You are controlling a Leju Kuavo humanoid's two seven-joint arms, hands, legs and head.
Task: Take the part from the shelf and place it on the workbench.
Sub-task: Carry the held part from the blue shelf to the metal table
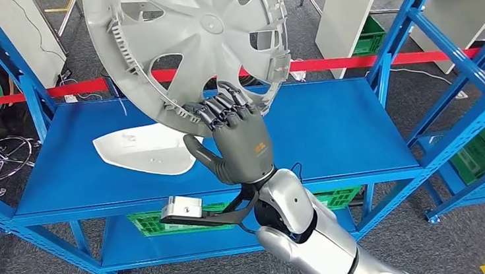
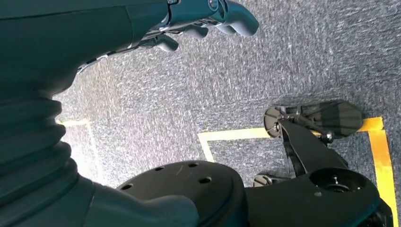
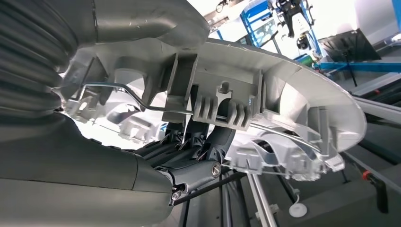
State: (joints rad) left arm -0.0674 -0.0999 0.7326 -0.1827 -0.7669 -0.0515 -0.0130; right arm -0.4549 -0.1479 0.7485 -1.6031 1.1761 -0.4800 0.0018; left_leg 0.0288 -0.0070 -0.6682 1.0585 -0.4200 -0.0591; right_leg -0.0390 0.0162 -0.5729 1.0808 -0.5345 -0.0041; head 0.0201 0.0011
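A large grey wheel cover (image 1: 189, 33) is lifted and tilted above the blue shelf (image 1: 333, 125), its ribbed inner side facing me. My right hand (image 1: 237, 133) grips its lower rim, fingers curled over the edge. In the right wrist view the cover's rim (image 3: 265, 99) with its clips and wire ring lies right against the fingers (image 3: 198, 142). My left hand (image 2: 208, 19) hangs over grey carpet with fingers slightly curled and nothing in it.
A white flat part (image 1: 146, 148) lies on the shelf's left half. Blue uprights (image 1: 466, 123) stand at the right, and green crates (image 1: 334, 197) sit on the lower level. A red tape line (image 1: 365, 61) runs behind. Yellow floor tape (image 2: 378, 142) marks the carpet.
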